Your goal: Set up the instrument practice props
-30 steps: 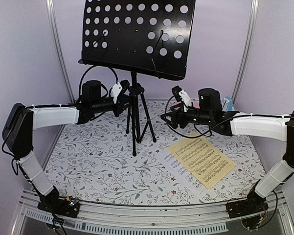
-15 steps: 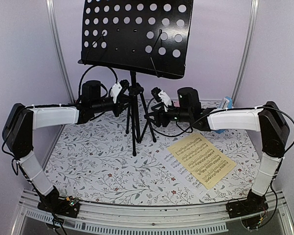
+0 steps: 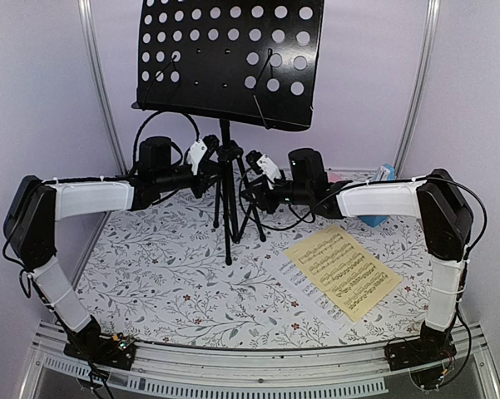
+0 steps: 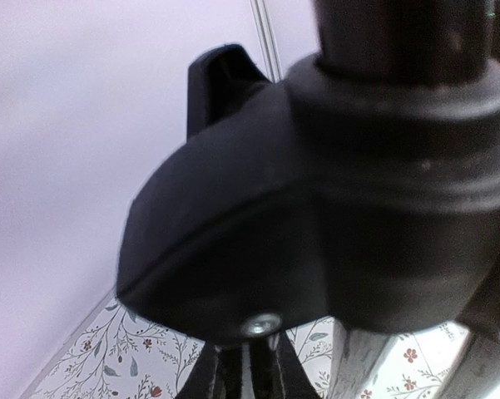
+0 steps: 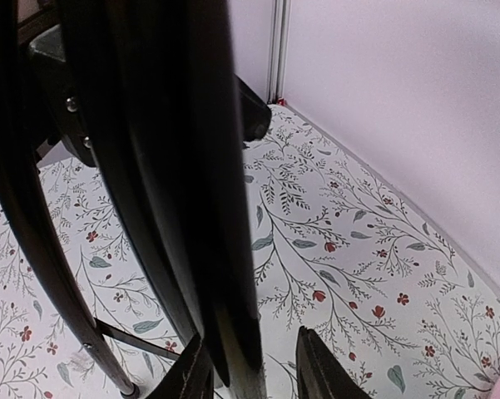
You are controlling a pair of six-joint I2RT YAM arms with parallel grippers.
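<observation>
Flowered tablecloth (image 3: 166, 274), lilac walls | music stand (image 3: 225, 58) upright at rear centre, post vertical, between both arms | left gripper (image 3: 201, 155) against tripod hub (image 4: 258, 233) from the left, grip hidden, cannot tell | right gripper (image 5: 251, 370) part open, fingers (image 5: 316, 366) straddling a tripod bar (image 5: 166, 208), gap showing, not yet clamped | yellow sheet (image 3: 343, 273) flat, front right

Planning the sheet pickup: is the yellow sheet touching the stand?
Apart. The top view shows bare tablecloth between the yellow sheet and the nearest tripod foot of the stand.
</observation>
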